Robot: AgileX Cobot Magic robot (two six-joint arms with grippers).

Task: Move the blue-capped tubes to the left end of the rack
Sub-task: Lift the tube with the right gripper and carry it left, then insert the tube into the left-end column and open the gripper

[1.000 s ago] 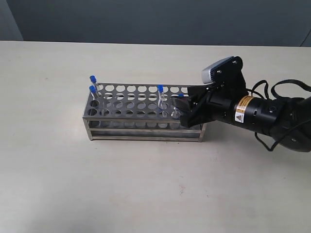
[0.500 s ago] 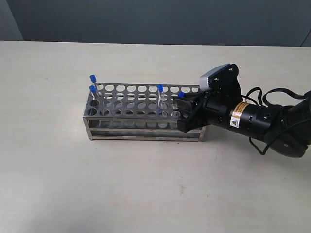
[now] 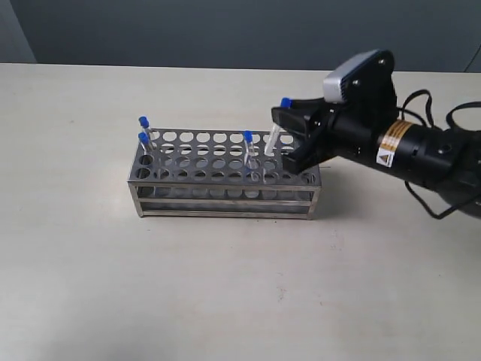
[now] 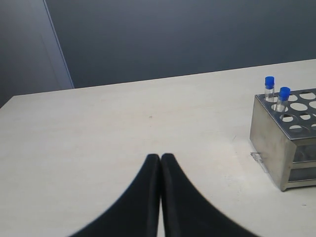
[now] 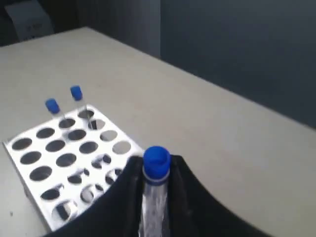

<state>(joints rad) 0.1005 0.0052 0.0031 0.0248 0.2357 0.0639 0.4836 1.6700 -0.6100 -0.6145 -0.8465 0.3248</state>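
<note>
Gripping one of the blue-capped tubes (image 3: 272, 141) just under its cap, the right tool (image 3: 284, 126) held it tilted above the end of the rack (image 3: 225, 183) nearer the right edge of the tabletop (image 3: 90, 286). Its bottom tip looked clear of the holes, presumably for travel over the plate. Two tubes (image 3: 143, 139) stood at the end nearer the left edge; a fourth tube (image 3: 248, 148) sat mid-rack, not yet moved. The left tool (image 4: 161, 165) was pinched shut on nothing, beyond that left end, likely to keep clear.

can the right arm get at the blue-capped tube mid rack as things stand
Probably not yet: its fingers are shut on another blue-capped tube, held tilted over the rack near its right end. Nothing otherwise stands over the mid-rack tube.
</note>
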